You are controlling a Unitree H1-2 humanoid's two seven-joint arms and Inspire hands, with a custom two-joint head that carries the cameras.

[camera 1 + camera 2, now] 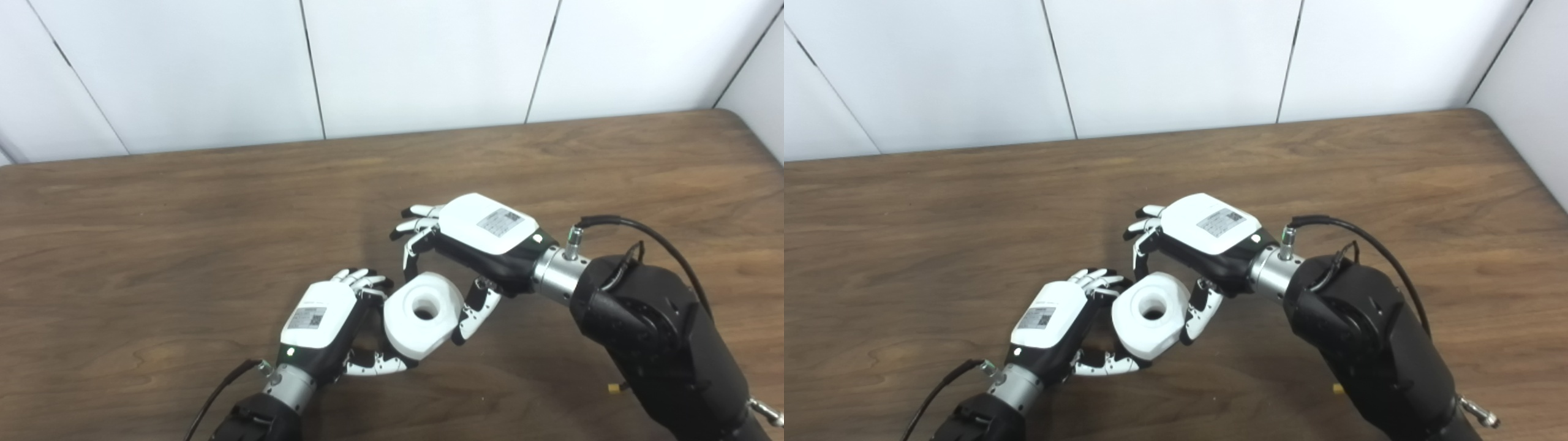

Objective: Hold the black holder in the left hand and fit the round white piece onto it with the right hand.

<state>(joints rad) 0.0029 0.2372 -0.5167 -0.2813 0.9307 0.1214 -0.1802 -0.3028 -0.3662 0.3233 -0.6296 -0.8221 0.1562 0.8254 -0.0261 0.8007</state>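
Observation:
The round white piece (422,313), a thick disc with a centre hole facing up, hangs just above the table between both hands. My right hand (481,236) reaches in from the right and is shut on it, with a finger at its upper left edge and the thumb (474,312) on its right side. My left hand (324,321) comes up from below left, fingers curled at the piece's left edge and thumb (376,365) under it. The black holder is almost wholly hidden behind the white piece and inside the left hand's curl.
The brown wooden table (184,233) stretches to the left and back. Its far edge meets a white panelled wall (416,61). The table's right corner (729,116) is rounded. A black cable (649,233) loops over my right forearm.

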